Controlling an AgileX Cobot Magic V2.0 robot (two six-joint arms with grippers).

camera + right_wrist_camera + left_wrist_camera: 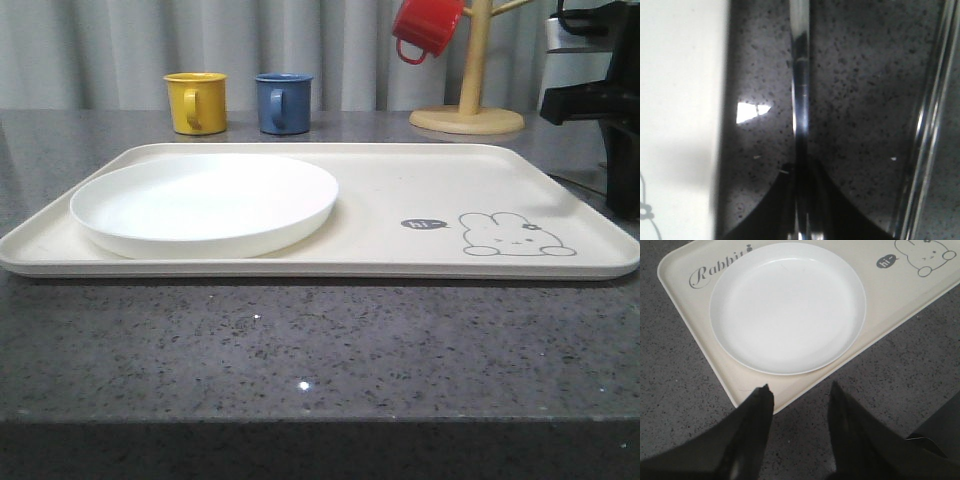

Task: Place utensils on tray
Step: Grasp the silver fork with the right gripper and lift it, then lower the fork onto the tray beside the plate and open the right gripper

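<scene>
In the right wrist view a slim shiny silver utensil (pixel 800 75) runs straight between the dark fingers of my right gripper (pixel 801 167), which is shut on it just above the speckled counter. Its ends are out of frame, so I cannot tell which utensil it is. A second silver utensil (pixel 927 125) lies on the counter alongside. The cream tray's edge (pixel 680 100) is close on the other side. My left gripper (pixel 800 390) hangs open and holds nothing, over the counter by a corner of the tray (pixel 685 300). In the front view the tray (pixel 420 185) shows its rabbit drawing.
A round white plate (pixel 205 205) fills the tray's left half. Behind the tray stand a yellow mug (pixel 196 102), a blue mug (pixel 283 103) and a wooden mug tree (pixel 470 100) with a red mug (pixel 425 25). The right arm's dark body (pixel 605 110) is at the right edge.
</scene>
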